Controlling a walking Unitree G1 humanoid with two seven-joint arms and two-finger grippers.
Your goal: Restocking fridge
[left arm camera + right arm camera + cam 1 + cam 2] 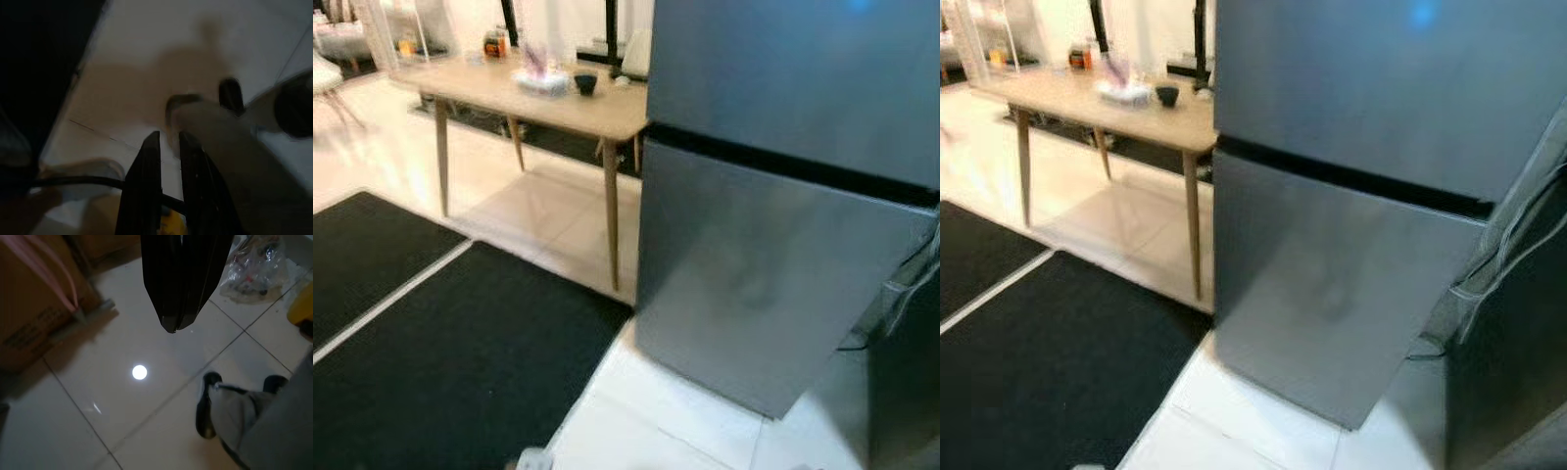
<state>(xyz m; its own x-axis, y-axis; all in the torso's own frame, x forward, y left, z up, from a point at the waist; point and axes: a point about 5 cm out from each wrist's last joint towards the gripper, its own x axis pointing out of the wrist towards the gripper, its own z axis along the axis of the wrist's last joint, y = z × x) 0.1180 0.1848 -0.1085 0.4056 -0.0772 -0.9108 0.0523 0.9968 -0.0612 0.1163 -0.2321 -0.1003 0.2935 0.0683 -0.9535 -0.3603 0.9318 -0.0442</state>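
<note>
mats: two black mats (460,362) on the pale floor, near left
table: wooden table (553,103) far left, dark cup (585,83) on top
fridge: grey fridge (783,196) on the right, both doors closed
left gripper (168,142): fingers nearly together, holding nothing
right gripper (172,328): fingers pressed together, empty, over floor tiles beside someone's shoes (205,404)
</note>
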